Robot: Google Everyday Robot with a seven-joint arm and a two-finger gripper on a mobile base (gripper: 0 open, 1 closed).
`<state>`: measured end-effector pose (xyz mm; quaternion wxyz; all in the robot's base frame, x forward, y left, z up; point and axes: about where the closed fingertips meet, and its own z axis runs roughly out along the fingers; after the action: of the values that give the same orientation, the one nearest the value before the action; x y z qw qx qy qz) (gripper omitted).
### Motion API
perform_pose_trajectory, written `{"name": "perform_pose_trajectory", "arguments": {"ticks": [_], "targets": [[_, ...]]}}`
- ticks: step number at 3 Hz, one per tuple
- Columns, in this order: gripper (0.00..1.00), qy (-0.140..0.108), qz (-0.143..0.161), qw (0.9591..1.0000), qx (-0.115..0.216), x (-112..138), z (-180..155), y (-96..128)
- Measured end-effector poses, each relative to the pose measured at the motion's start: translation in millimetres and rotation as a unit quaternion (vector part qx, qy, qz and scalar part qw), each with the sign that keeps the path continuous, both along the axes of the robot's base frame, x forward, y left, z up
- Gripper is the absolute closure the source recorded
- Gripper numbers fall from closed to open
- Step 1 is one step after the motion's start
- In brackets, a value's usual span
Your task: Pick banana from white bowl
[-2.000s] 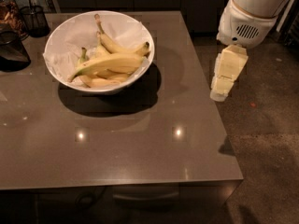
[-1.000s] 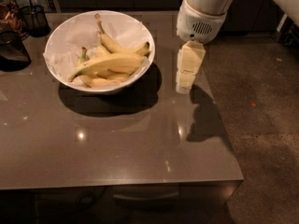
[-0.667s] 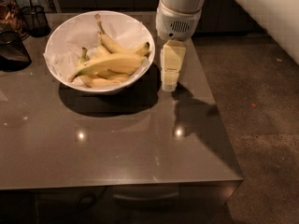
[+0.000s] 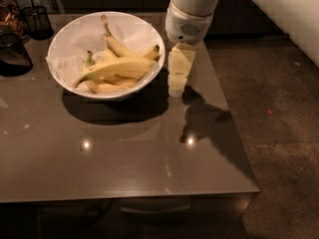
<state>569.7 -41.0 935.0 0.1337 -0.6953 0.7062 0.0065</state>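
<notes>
The bowl (image 4: 66, 30) sits on the far left part of the table (image 4: 124, 158), lined with crumpled paper (image 4: 65, 66). The banana (image 4: 117, 67) lies across the middle of the bowl on top of other bananas, its stem end pointing left and its other end near the right rim. A shorter banana (image 4: 130, 50) with a dark tip lies behind it. The gripper (image 4: 176, 89) hangs pointing down just right of the bowl, outside the rim and above the table. It holds nothing; whether it is open or closed cannot be told. Dark glass containers (image 4: 35, 21) stand at the table's far left corner.
</notes>
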Motion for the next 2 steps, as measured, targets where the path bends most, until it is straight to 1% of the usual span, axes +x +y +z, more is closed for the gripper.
{"name": "perform_pose_trajectory", "arguments": {"ticks": [1, 2], "targets": [[0.0, 0.001, 0.012, 0.9998, 0.013, 18.0, 0.0, 16.1], [0.0, 0.005, 0.034, 0.9993, 0.017, 36.8, 1.9, 39.1]]}}
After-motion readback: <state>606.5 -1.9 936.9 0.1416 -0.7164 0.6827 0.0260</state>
